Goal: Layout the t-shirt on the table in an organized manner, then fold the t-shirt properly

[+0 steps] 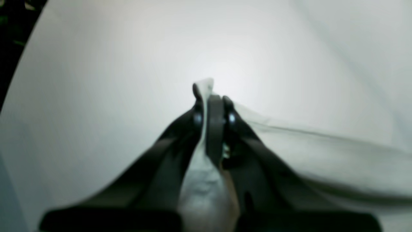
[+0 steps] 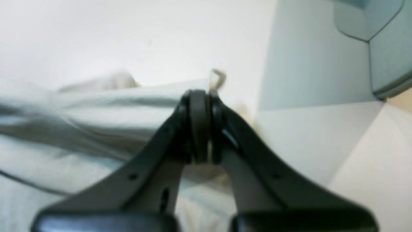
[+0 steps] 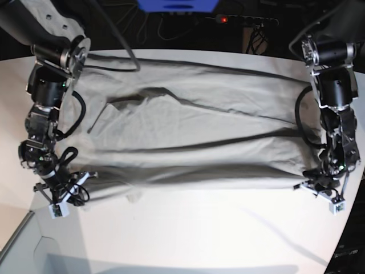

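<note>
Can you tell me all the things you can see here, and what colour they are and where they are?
t-shirt: one, light grey-beige, spread wide across the table, its near edge held up at both ends.
table: one, white, under the shirt, with a curved edge.
power strip: one, black with a red light, on the floor behind the table.
blue thing: one, at the top edge, too cut off to name.
cables: several, black, running behind and onto the far edge of the table.
left gripper: one, black, shut on the t-shirt at the base view's right.
right gripper: one, black, shut on the t-shirt at the base view's left.
</note>
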`<state>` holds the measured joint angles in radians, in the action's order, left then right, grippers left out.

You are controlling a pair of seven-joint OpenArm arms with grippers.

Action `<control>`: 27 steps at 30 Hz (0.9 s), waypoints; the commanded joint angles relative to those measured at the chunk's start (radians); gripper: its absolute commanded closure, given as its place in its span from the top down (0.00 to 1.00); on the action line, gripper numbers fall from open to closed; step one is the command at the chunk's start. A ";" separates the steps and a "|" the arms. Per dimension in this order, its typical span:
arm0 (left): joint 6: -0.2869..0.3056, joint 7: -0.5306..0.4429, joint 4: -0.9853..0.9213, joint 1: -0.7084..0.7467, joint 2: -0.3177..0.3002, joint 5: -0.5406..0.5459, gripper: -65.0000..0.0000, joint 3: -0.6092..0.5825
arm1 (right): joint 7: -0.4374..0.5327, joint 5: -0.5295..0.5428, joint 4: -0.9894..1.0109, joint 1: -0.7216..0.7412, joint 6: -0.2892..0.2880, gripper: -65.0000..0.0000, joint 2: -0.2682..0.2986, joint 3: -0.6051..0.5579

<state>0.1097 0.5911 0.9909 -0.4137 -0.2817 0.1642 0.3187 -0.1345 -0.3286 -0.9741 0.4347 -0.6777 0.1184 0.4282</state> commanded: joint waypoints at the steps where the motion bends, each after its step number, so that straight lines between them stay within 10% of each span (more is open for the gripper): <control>1: 0.000 -0.023 0.033 -0.032 -0.017 0.001 0.00 0.001 | 0.029 0.016 -0.022 0.031 -0.020 0.00 0.008 0.001; 27: 0.003 -0.112 0.056 -0.007 -0.018 0.019 0.00 0.044 | 0.032 0.018 -0.185 -0.142 -0.020 0.00 -0.026 0.126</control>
<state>0.1200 0.5179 1.0267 -0.3912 -0.2764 0.1799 0.3542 -0.1310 -0.3248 -1.1362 0.2676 -0.6800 0.0807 0.5529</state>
